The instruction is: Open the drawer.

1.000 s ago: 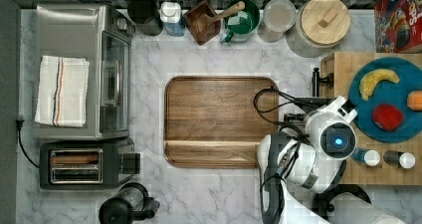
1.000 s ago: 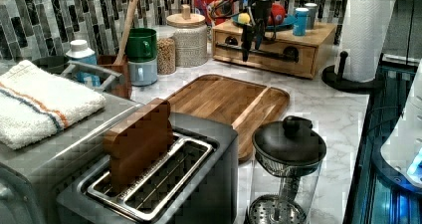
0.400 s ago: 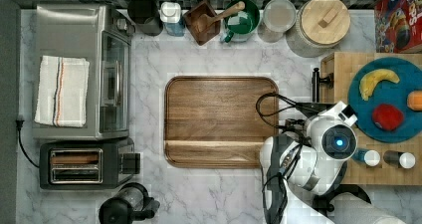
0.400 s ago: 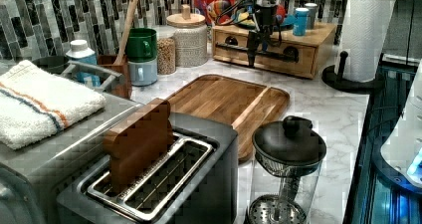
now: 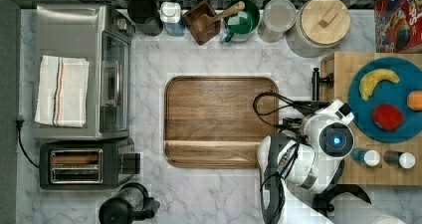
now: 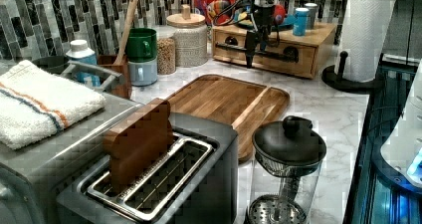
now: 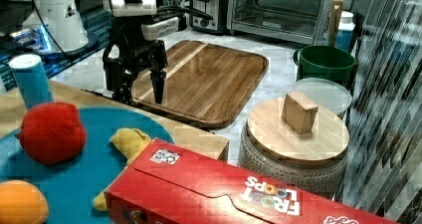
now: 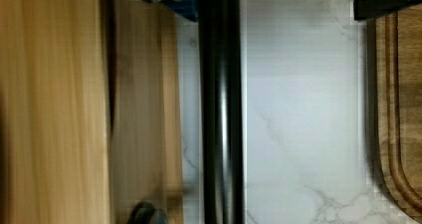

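The tool hangs open, fingers pointing down and straddling the drawer's black handle, one finger on each side. The drawer front sits just behind it; the tray lies on the tabletop opposite.

**A:** So what kind of place are you working in there?

**B:** You're in a kitchen, on a marble-look countertop with a striped tile backsplash behind it. You've got a toaster oven with a folded towel on top, a slot toaster and a coffee press.

**A:** Anything else that gives it away?

**B:** A wooden serving tray, lidded jars, a cereal box, a paper towel roll and fruit on a blue plate.
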